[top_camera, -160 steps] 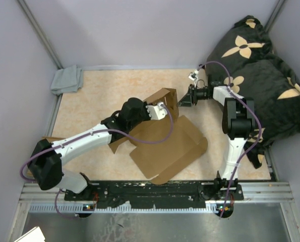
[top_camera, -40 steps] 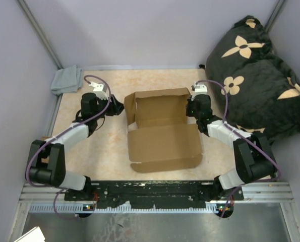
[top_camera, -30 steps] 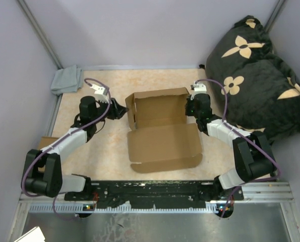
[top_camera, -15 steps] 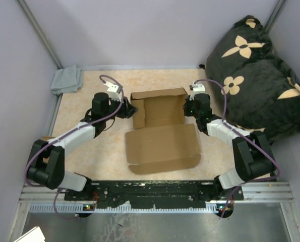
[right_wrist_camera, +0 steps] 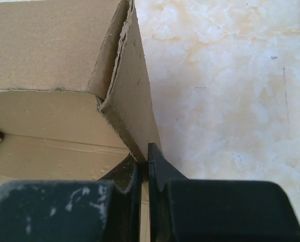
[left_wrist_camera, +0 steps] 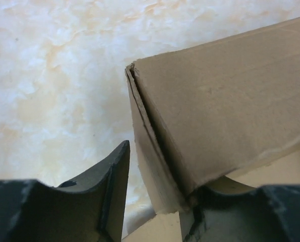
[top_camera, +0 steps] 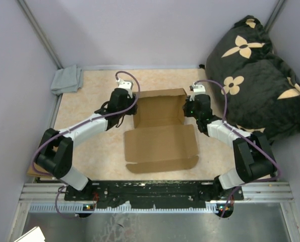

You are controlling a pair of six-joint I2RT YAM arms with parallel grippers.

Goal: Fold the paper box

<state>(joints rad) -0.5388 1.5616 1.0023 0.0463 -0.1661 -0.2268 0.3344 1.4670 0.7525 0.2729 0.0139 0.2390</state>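
Note:
The paper box (top_camera: 160, 143) lies mid-table, brown cardboard, its far half raised into walls and its near panel flat. My left gripper (top_camera: 132, 105) is at the box's left wall. In the left wrist view the gripper (left_wrist_camera: 162, 176) straddles that wall of the box (left_wrist_camera: 230, 111): the right finger (left_wrist_camera: 230, 212) touches the cardboard, and a gap remains at the left finger (left_wrist_camera: 109, 186). My right gripper (top_camera: 188, 107) is at the box's right wall. The right wrist view shows this gripper (right_wrist_camera: 145, 156) shut on the upright wall edge of the box (right_wrist_camera: 49, 45).
A grey cloth (top_camera: 67, 79) lies in the far left corner. A black pillow with tan flowers (top_camera: 255, 75) fills the far right. Grey enclosure walls border the table, and a metal rail (top_camera: 160, 189) runs along its near edge.
My left gripper has swung right from open table to the box's left wall and narrowed around it. The left side flap now stands up. The right gripper has turned and shut on the box's right wall.

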